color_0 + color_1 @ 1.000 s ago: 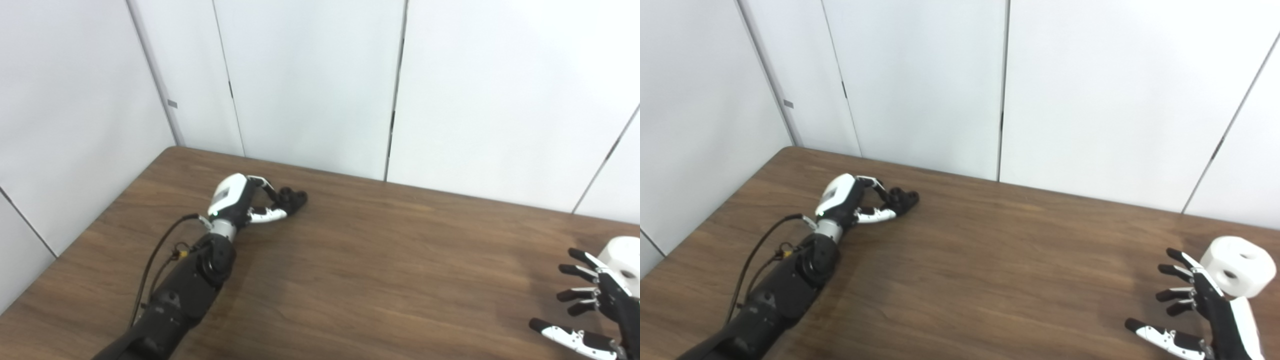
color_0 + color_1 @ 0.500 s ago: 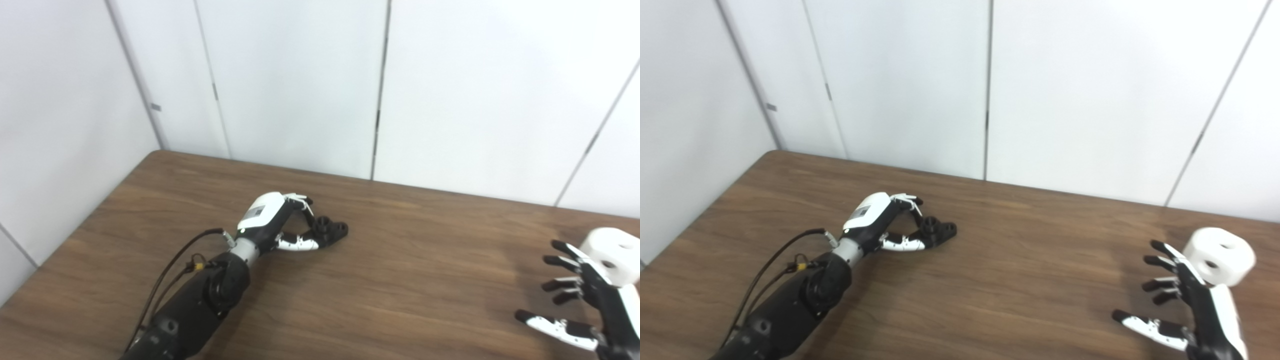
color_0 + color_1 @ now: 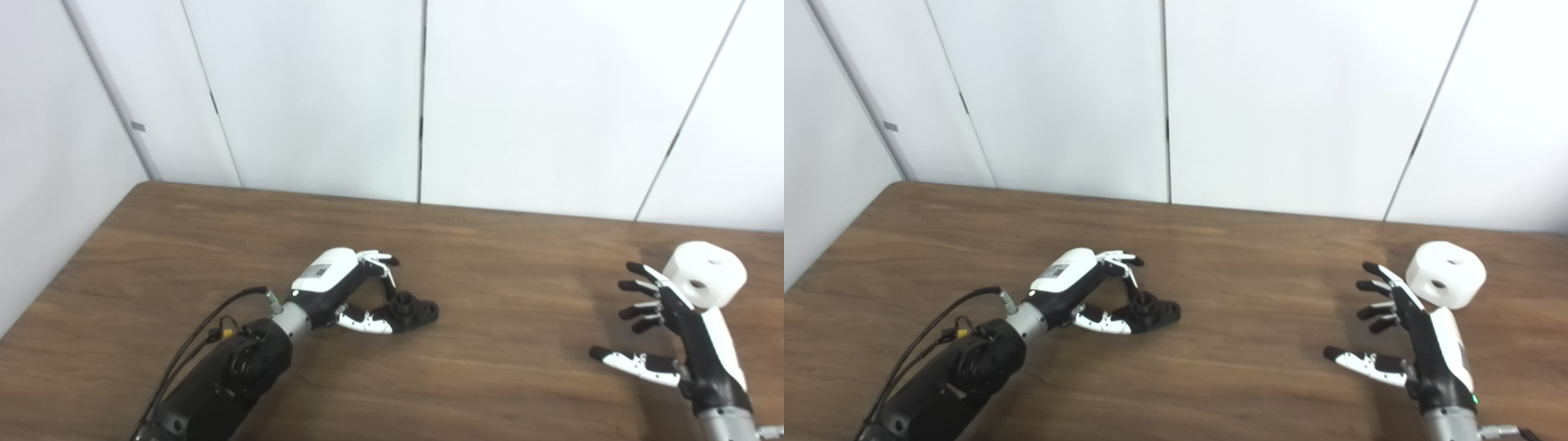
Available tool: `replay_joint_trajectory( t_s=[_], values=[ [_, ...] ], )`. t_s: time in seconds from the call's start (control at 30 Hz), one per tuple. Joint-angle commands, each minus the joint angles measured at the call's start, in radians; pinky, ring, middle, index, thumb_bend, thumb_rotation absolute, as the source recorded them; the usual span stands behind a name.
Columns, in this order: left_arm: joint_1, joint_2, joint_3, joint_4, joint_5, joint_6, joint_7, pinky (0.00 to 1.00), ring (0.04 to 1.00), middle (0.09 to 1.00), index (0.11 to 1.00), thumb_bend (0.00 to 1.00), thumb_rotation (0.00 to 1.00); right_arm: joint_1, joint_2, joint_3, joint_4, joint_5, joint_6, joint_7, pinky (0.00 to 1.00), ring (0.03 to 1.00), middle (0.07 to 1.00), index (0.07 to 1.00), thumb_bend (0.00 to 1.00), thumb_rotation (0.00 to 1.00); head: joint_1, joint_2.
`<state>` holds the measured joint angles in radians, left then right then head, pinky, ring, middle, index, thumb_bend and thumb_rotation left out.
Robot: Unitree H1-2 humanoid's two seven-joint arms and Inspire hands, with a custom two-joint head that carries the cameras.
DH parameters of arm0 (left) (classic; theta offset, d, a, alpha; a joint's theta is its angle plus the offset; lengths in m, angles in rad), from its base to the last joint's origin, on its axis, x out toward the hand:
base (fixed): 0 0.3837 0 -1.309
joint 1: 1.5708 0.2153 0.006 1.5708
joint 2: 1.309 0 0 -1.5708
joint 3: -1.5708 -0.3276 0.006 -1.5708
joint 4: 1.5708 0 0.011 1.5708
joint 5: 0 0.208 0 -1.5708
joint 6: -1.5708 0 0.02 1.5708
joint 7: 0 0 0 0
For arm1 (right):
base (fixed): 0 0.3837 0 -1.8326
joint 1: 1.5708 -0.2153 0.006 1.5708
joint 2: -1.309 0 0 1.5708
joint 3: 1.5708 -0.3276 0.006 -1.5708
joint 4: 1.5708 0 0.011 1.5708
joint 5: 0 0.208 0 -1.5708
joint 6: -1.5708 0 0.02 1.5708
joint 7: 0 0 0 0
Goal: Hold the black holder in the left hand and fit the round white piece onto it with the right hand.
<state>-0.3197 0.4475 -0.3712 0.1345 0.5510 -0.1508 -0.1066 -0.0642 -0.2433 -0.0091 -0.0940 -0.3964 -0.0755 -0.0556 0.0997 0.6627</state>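
Both arms reach in over the table.
Left hand has fingers curled; right hand is spread wide, palm leftward.

Even, bright light fills both views, soft and seemingly from overhead. The white wall panels are pale and nearly washed out, with little texture left. The brown table shows a faint broad sheen near the wall and no hard glare. Shadows are soft: a dim smudge lies on the wood just beside the right hand, and a darker one under the left hand. Focus is fair overall, though fine detail looks slightly smeared. The panel seams lean outward toward the picture edges.
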Motion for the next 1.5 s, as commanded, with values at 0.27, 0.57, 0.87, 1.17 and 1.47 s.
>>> replay_joint_trajectory(
  t_s=[0.27, 0.57, 0.87, 1.17, 1.47],
  values=[
    [0.017, -0.011, -0.032, -0.03, -0.012, -0.114, -0.088, 0.81, 0.905, 0.854, 0.487, 0.52, 0.07, -0.032, 0.013, -0.001, -0.055, -0.033, -0.019, -0.02, 0.46, 0.573, 0.755, 0.848, 0.64, 0.09, -0.033, 0.018],
    [0.023, -0.015, -0.052, -0.031, -0.03, -0.141, -0.139, 0.81, 0.905, 0.857, 0.487, 0.52, 0.07, -0.03, 0.021, -0.001, -0.062, -0.027, -0.016, -0.015, 0.46, 0.582, 0.759, 0.849, 0.64, 0.09, -0.06, 0.034],
    [0.029, -0.015, -0.051, -0.041, -0.005, -0.128, -0.15, 0.83, 0.908, 0.864, 0.488, 0.52, 0.07, -0.029, 0.023, 0.004, -0.068, -0.038, -0.007, -0.012, 0.46, 0.58, 0.758, 0.847, 0.64, 0.09, -0.075, 0.042],
    [0.028, -0.01, -0.045, -0.052, -0.006, -0.116, -0.156, 0.83, 0.91, 0.866, 0.488, 0.52, 0.07, -0.028, 0.021, 0.002, -0.067, -0.03, -0.015, -0.01, 0.46, 0.581, 0.757, 0.845, 0.63, 0.07, -0.073, 0.046],
    [0.033, -0.005, -0.021, -0.078, 0.022, -0.119, -0.137, 0.81, 0.907, 0.876, 0.557, 0.78, 0.18, -0.025, 0.017, 0.003, -0.07, -0.036, -0.014, -0.009, 0.46, 0.581, 0.755, 0.841, 0.63, 0.09, -0.065, 0.049]
  ],
)
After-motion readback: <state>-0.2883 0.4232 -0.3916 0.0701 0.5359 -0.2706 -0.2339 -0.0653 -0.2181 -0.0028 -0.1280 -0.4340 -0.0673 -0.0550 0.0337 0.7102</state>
